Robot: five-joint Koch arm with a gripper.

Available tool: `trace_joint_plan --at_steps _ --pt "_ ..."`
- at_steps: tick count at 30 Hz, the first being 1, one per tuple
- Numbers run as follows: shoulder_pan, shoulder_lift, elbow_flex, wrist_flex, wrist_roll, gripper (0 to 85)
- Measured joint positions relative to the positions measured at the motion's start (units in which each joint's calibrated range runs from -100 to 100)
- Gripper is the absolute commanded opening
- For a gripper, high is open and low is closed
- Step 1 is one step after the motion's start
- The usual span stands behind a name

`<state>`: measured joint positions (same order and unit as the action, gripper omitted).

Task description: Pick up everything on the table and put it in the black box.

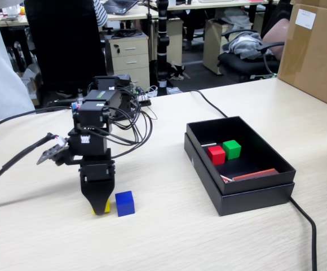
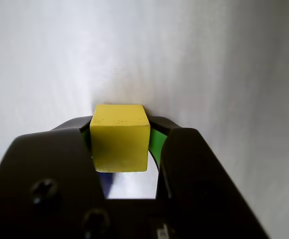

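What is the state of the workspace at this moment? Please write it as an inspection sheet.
Surface: pale wood table, bare in front.
Job's things: red cube and green cube inside black box; blue cube on table; yellow cube between the jaws.
Clutter: red flat strip and small white piece inside black box.
Grippers: gripper down at the table, shut on yellow cube.
Cables: black cables across table.
Surroundings: brown carton, office chairs, cabinets.

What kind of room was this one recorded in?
Most likely a shared office or lab: behind the wood-grain table stand other desks, a drawer cabinet, and an office chair draped with clothing.
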<state>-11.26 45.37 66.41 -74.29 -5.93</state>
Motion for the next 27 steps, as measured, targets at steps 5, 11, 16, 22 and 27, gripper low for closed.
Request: trace_joint_plan --at_steps 5,11,16,22,27 --pt "1.5 -34.4 -20.0 -1.2 0.8 6.8" --pt "12.6 -57.3 -22.5 -1.9 5.6 6.9" --pt "23.2 -47.6 -18.9 -2.2 12.4 7.0" --pt "28.1 -19.9 -3.4 -2.3 14.9 7.3" --pt "30.2 -13.7 -2.7 -2.3 16.2 11.2"
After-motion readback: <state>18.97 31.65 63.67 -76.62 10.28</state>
